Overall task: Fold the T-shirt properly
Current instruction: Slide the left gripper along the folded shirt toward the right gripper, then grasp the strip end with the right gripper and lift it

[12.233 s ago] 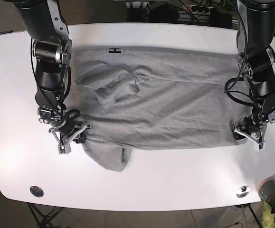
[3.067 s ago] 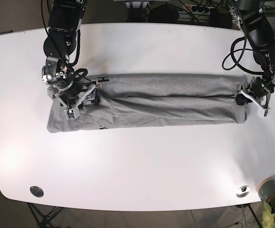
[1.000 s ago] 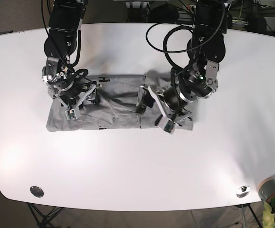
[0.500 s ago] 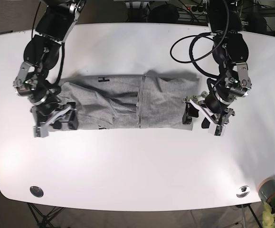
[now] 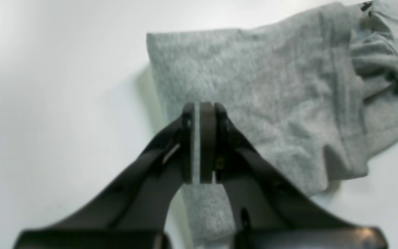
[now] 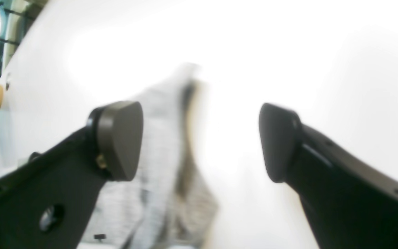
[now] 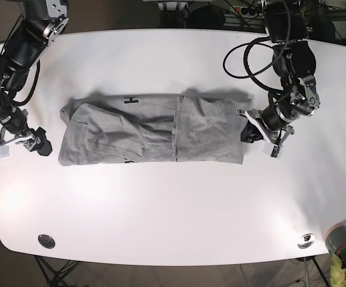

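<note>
We see the T-shirt [image 7: 152, 128] folded on the bench [image 7: 173, 203]; our left gripper [image 5: 199, 145] has its fingers clenched empty beside it, our right gripper [image 6: 199, 141] fingers spread wide.

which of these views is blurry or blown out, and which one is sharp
Right wrist view: worst, the T-shirt is a smeared streak and the table is blown out to plain white; the open right claw is fairly crisp. Left wrist view: shirt weave readable, the shut left claw soft-edged up close. Base view: sharp throughout, with mild glare patches on the white tabletop.
</note>
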`<action>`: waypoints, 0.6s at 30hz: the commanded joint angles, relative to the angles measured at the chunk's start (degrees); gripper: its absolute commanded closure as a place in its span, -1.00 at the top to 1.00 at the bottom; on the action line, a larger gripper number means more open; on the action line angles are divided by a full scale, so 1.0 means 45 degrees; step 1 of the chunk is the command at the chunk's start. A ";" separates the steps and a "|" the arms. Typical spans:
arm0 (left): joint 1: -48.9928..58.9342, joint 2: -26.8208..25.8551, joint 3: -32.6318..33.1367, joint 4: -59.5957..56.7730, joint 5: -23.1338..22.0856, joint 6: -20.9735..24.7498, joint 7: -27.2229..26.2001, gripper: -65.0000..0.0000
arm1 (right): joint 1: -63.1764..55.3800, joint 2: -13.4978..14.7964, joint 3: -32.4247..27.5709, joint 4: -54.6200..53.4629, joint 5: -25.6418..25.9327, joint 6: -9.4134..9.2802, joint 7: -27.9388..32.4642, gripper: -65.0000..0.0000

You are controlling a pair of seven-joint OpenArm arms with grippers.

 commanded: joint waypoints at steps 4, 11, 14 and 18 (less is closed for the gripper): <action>-0.0205 -0.0110 -0.0026 -0.0446 -0.0184 -0.0081 -0.0250 -0.97 | 0.0258 0.0247 -0.0165 -0.0680 0.0460 0.0151 0.0361 0.51; -0.0205 -0.0110 -0.0026 -0.0544 -0.0184 -0.0081 -0.0250 -0.97 | -0.0308 -0.0593 -0.0770 -0.0660 0.0441 0.0131 0.0518 0.50; -0.0224 -0.0110 -0.0026 -0.0544 -0.0184 -0.0042 -0.0250 -0.97 | -0.0601 -0.0964 -0.1102 -0.0621 0.0441 0.0131 0.0713 0.50; -0.0224 -0.0110 -0.0026 -0.0661 -0.0184 -0.0003 -0.0250 -0.97 | -0.0699 -0.1276 -0.1942 -0.0465 0.0499 0.0131 0.0713 0.50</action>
